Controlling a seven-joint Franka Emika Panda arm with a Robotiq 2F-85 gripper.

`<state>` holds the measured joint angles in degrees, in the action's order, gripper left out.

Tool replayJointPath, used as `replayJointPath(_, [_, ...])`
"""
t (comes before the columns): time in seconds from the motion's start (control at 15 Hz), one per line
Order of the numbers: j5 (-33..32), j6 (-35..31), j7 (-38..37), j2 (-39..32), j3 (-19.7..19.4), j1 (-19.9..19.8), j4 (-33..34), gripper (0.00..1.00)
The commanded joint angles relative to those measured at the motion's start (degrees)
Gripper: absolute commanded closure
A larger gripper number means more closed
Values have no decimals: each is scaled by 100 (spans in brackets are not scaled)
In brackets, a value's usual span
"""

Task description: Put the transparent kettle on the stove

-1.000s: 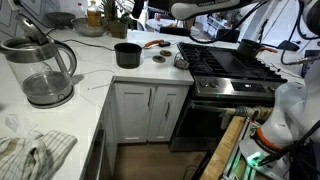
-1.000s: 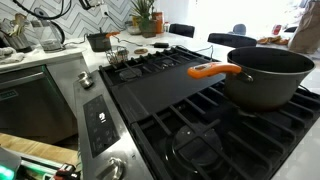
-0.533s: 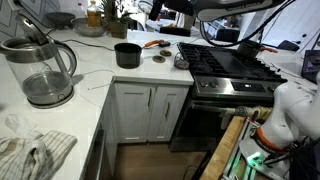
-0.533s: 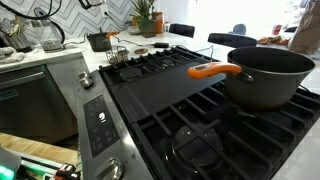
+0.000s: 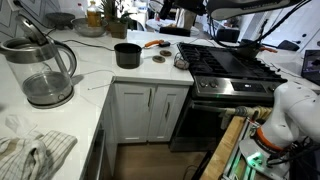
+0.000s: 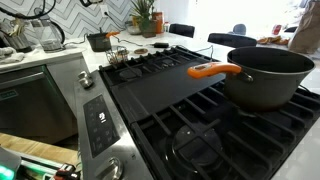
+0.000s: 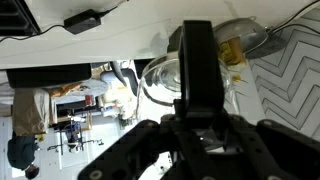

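The transparent kettle (image 5: 182, 60), large and clear with a silver top, stands on the left counter. It also shows far back in an exterior view (image 6: 117, 55), well away from the stove's (image 6: 165, 95) black grates. My gripper (image 5: 168, 12) hangs high above the counter behind the kettle, well apart from it. In the wrist view the gripper (image 7: 196, 35) shows as one dark bar with the fingers partly open and most likely something between them. Glassy objects behind it are blurred.
A large glass electric kettle (image 5: 40, 70) stands on the white counter near the camera, with a black round pot (image 5: 127, 54) further back. A grey pot with an orange handle (image 6: 265, 75) sits on the stove. A cloth (image 5: 30, 152) lies at the counter's near edge.
The arm at the top of the exterior view has swung to the right and upward. The kettle and pots have not moved.
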<state>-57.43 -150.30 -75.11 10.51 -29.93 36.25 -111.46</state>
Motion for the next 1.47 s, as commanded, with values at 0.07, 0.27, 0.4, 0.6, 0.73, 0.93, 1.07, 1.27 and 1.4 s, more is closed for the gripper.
replayJointPath(0.07, [340, -171, 175, -115, 1025, -1146, -33, 70])
replayJointPath(0.27, [425, -101, 254, -136, 1010, -1146, -36, 93])
replayJointPath(0.4, [632, 52, 436, -111, 1493, -1738, -146, 93])
replayJointPath(0.6, [751, 420, 532, 30, 2048, -2647, -444, 93])
replayJointPath(0.73, [762, 603, 466, 149, 2217, -3094, -663, 93])
replayJointPath(0.93, [693, 705, 383, 263, 2322, -3615, -948, 93])
replayJointPath(1.07, [662, 657, 378, 272, 2314, -3896, -1100, 93])
replayJointPath(1.27, [635, 643, 356, 271, 2268, -4228, -1331, 93])
replayJointPath(1.4, [583, 672, 299, 313, 2241, -4426, -1507, 93])
